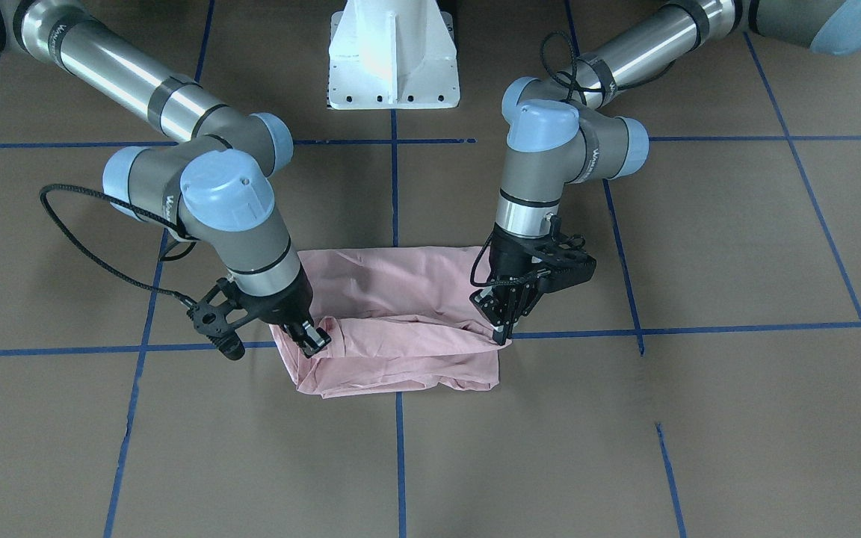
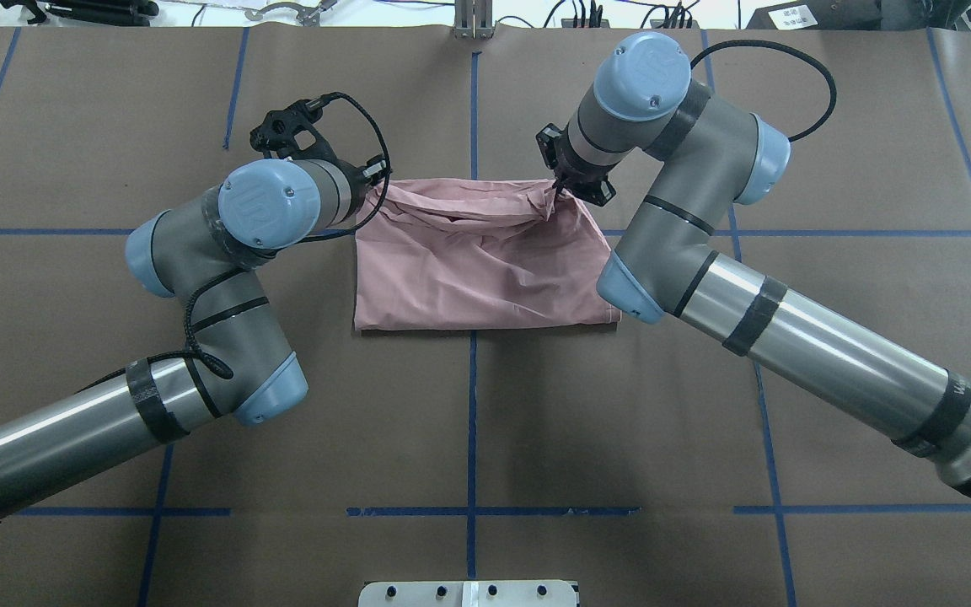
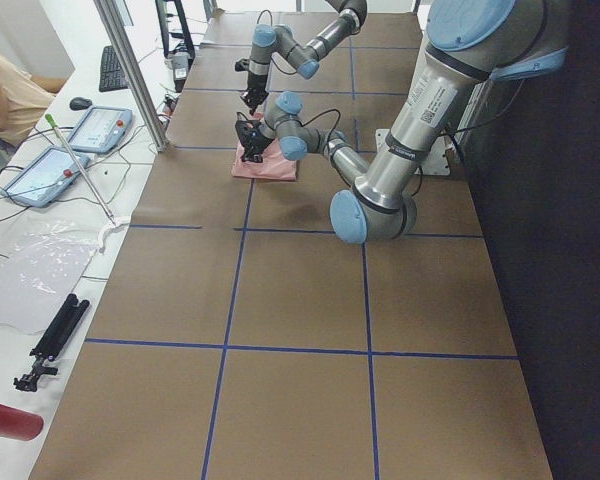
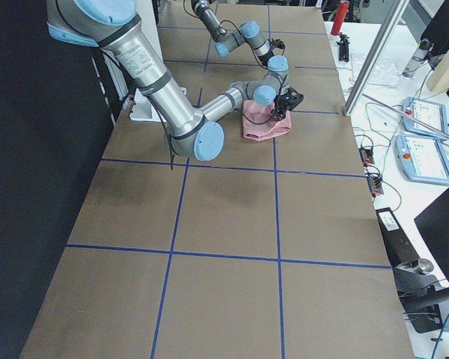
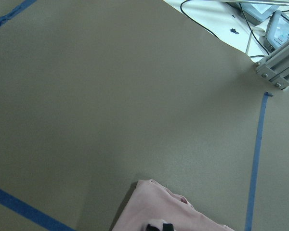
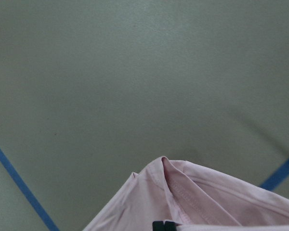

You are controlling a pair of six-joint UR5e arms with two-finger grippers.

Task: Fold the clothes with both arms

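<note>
- The left gripper has its two fingers pressed together on a bunched corner of the pink T-shirt. Its wrist view shows mostly bare table, with black fingertips and pink cloth only at the bottom edge.
- The right gripper is likewise clamped on the opposite corner. A ridge of hem rises to its fingertips in its wrist view.
- Both pinch points sit on the shirt's edge farthest from the robot's base. In the overhead view they lie along its top edge, where the left gripper is hidden behind its own wrist.
- From both grippers the bulk of the shirt lies back toward the base, flat on the brown table. Only the plain pink side shows.
- The shirt's long axis runs straight from one gripper to the other, across the table and across the blue tape line down its middle.
- Neither arm is nearer, as each holds its own end of that axis.
- The cloth between the grippers sags and wrinkles, so the span looks slack.
- The next move is probably to open both grippers and let go of the shirt. It would need matched timing so the held edge lands parallel to the near edge.
</note>
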